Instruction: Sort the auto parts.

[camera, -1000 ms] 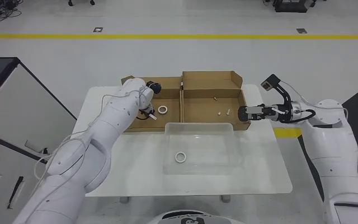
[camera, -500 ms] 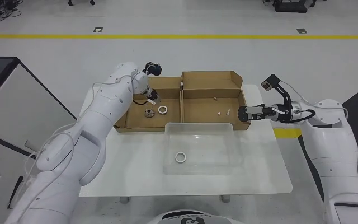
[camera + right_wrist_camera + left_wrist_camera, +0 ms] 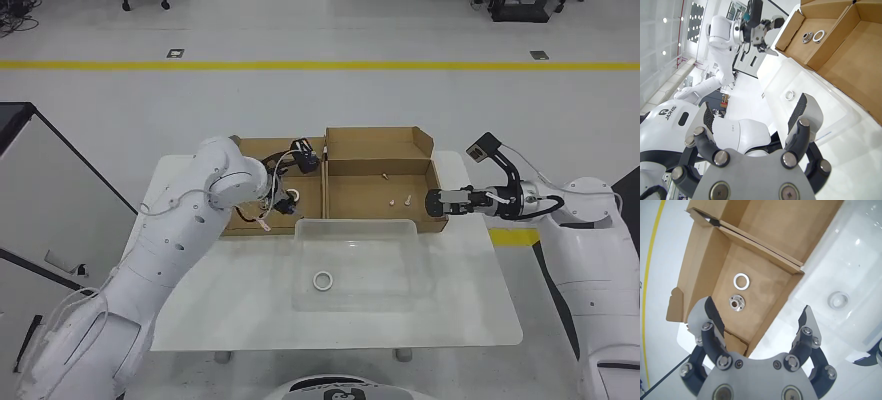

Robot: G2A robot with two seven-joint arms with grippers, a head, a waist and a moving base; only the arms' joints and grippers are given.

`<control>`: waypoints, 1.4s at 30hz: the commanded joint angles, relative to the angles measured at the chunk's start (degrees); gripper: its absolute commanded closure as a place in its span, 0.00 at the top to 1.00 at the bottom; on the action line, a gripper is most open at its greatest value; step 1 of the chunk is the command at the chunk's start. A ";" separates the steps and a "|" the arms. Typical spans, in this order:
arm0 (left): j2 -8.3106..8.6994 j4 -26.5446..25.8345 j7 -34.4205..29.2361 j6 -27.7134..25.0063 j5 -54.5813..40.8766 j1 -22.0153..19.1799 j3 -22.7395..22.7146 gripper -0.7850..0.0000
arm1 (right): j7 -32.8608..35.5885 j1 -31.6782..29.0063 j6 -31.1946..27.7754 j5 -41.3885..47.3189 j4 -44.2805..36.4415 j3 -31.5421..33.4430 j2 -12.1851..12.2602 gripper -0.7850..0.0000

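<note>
Over the last second the left arm lifted out of the left box [image 3: 696, 262], pulling back toward 11 o'clock, and has now swung inward toward the table's middle. Its lift uncovered a flanged hub [image 3: 736, 302] on the box floor, just beside the washer [image 3: 741, 281] and not touching it. The left claw [image 3: 757, 306] is released and carries nothing, hanging above the box's near wall where that wall meets the clear bin [image 3: 355, 225]. This suggests the hub has been delivered. The ring [image 3: 323, 281] lying alone in the bin, at about 6 o'clock from the boxes, is the likely next pick. The right claw [image 3: 755, 102] has not shifted. It is released and empty, hovering just outside the 3 o'clock wall of the right box [image 3: 380, 140], which holds a few small fasteners [image 3: 400, 198]. The tight edges are the left box's near wall and the bin's far rim, which run side by side directly under the left claw, so a descent should begin further toward 6 o'clock to clear both. The double wall between the two boxes also stands close at 3 o'clock of the left claw. The bin interior is roomy around the ring, and bare table [image 3: 470, 290] lies at 4 and 8 o'clock.
</note>
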 commanded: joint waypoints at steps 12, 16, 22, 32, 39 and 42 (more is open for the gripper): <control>4.62 -10.21 -1.45 1.77 -5.80 3.59 4.56 1.00 | 0.00 0.00 0.00 0.04 0.00 0.00 0.00 1.00; 4.62 -10.21 -1.45 1.77 -5.80 3.59 4.56 1.00 | 0.00 0.00 0.00 0.04 0.00 0.00 0.00 1.00; 4.31 -10.92 -0.76 1.08 -7.22 3.20 6.82 1.00 | 0.00 0.00 0.00 0.04 0.00 0.00 0.00 1.00; 2.24 -6.91 -3.93 4.25 -14.64 -6.35 19.69 1.00 | 0.00 0.00 0.00 0.04 0.00 0.00 0.00 1.00; 1.57 -3.35 -3.72 4.04 -17.03 -10.06 24.51 0.82 | 0.00 0.00 0.00 0.04 0.00 0.00 0.00 1.00; 1.49 -2.44 -3.72 4.05 -17.50 -10.71 25.44 0.79 | 0.00 0.00 0.00 0.04 0.00 0.00 0.00 1.00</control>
